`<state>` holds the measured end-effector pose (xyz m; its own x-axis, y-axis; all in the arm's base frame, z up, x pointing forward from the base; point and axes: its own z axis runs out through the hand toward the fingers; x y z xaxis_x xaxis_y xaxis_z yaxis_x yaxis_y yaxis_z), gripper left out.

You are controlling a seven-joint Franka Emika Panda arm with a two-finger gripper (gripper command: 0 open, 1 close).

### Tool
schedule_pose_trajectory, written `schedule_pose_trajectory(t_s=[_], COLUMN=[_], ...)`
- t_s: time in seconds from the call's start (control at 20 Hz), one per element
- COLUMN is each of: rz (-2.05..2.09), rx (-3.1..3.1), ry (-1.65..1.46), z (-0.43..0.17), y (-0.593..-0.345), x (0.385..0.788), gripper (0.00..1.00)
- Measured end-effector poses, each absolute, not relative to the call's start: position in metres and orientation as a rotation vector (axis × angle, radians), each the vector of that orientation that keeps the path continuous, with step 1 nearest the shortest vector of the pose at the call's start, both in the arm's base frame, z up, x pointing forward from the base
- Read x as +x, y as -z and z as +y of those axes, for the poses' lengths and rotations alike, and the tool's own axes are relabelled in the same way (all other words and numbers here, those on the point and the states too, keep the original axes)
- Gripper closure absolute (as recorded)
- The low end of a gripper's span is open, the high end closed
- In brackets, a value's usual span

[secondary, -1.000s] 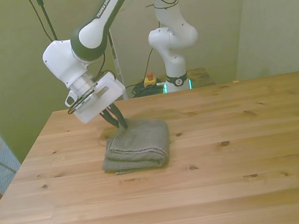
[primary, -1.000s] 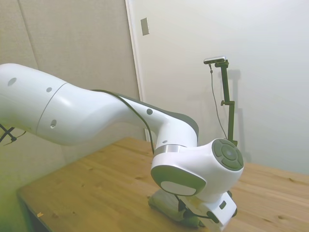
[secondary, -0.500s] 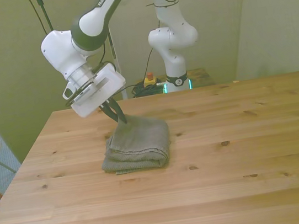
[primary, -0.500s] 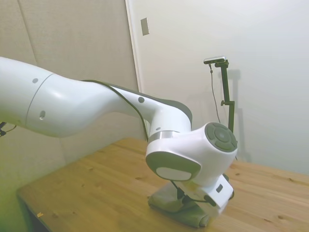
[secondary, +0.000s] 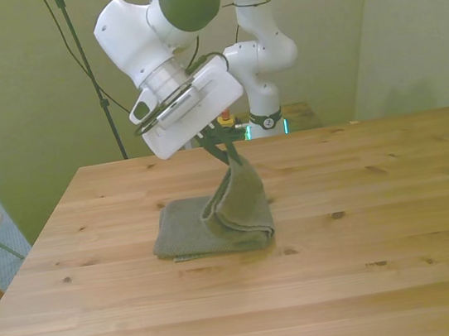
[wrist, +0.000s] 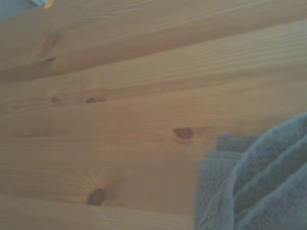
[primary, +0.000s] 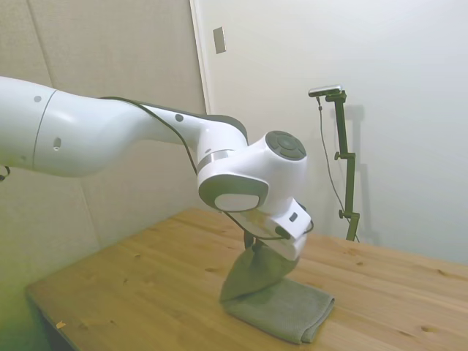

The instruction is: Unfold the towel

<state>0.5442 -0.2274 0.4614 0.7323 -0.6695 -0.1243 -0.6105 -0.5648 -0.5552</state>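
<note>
The towel (secondary: 215, 219) lies on the table (secondary: 367, 231), toward the front view's left and nearer the far edge. Its top layer is drawn up into a peak, while the lower layers rest flat. The gripper (secondary: 226, 153) pinches that peak, fingers closed on the cloth, above the towel's right side in the front view. The wrist view shows grey folds (wrist: 259, 187) over bare wood (wrist: 120, 120).

No readable text, label, brand or number anywhere in view.
</note>
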Motion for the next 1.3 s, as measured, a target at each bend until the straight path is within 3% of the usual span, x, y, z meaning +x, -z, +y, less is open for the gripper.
schedule_pose_trajectory(t_s=[0.5, 0.55, 0.9, 1.3], rz=[0.824, 0.819, 0.807, 0.782], rx=[-2.453, -2.466, -2.519, -2.528], ry=[0.098, 0.092, 0.047, 0.038], z=[-0.107, -0.097, -0.066, -0.053], y=[-0.466, -0.464, -0.439, -0.436], x=[0.588, 0.591, 0.602, 0.604], gripper=[1.0, 0.0, 0.0, 0.0])
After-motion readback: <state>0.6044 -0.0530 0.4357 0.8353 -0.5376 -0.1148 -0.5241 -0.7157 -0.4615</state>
